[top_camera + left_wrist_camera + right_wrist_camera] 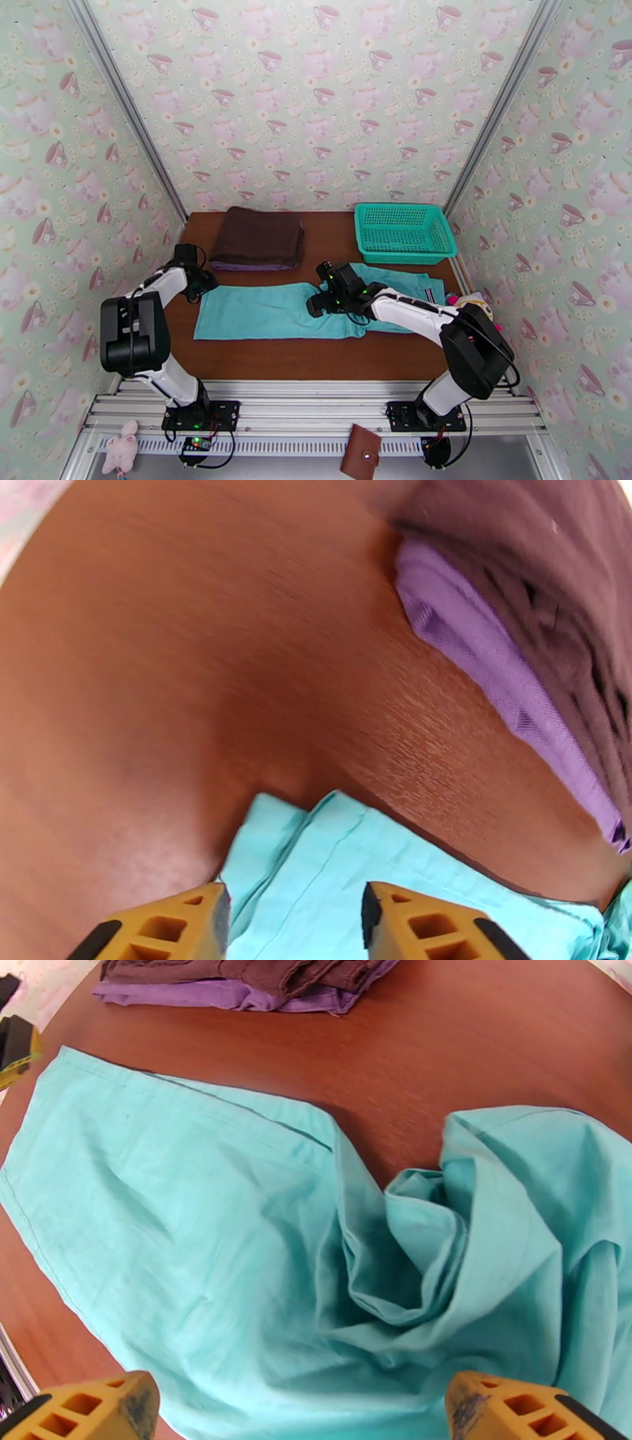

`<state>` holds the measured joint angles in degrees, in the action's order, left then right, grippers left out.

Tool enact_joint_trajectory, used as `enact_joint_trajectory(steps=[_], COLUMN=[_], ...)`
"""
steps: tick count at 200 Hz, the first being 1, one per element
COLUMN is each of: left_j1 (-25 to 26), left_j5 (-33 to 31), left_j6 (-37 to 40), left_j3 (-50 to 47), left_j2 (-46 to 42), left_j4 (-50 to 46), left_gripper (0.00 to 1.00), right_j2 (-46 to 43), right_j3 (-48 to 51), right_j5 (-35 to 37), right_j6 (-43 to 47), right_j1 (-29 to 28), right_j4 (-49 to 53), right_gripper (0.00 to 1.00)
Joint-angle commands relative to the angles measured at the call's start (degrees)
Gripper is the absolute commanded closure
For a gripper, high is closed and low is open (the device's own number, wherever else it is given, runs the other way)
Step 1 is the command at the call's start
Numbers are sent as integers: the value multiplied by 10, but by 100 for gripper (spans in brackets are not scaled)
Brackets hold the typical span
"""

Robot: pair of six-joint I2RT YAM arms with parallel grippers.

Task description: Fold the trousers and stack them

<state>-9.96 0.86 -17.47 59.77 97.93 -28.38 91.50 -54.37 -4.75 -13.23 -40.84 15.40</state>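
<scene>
Teacup wallpaper (316,95) hemmed a brown desk (316,359), bare along the lower frame; folded brown cloth (257,237) and a basket (407,256) lined its top edge. Across mid-frame lay the trousers (261,312), bunched beneath the right gripper (300,1402), fingers wide apart. The left gripper (296,906) hovered over their left corner, fingers apart. The right arm (411,309) partly hid their right end.

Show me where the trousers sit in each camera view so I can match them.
Top external: trousers lie across the middle, just nearer than the brown cloth.
Left wrist: one corner of them at bottom centre.
Right wrist: across most of the picture, flat left, bunched right.
Shared landmark: the brown cloth, upper right in left wrist, top edge in right wrist.
</scene>
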Motion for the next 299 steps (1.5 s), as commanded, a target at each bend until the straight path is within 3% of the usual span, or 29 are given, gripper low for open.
enact_joint_trajectory(steps=[1, 45, 157, 235, 299], left_j1=[17, 18, 19, 19, 21], left_j5=[-3, -24, -43, -57, -95], left_j6=[18, 1, 0, 0, -25], left_j3=[28, 89, 84, 60, 2], left_j2=[16, 87, 106, 65, -32], left_j4=[0, -37, -40, -37, -30], left_gripper=[53, 61, 60, 100, 100], right_j2=[11, 17, 3, 0, -4], right_j3=[12, 8, 10, 11, 16], right_j5=[-19, -24, -23, -28, -34], right_j6=[6, 19, 23, 23, 22], right_j1=[2, 3, 4, 3, 3], right_j4=[-33, -24, -17, -14, -14], right_gripper=[1, 0, 1, 1, 1])
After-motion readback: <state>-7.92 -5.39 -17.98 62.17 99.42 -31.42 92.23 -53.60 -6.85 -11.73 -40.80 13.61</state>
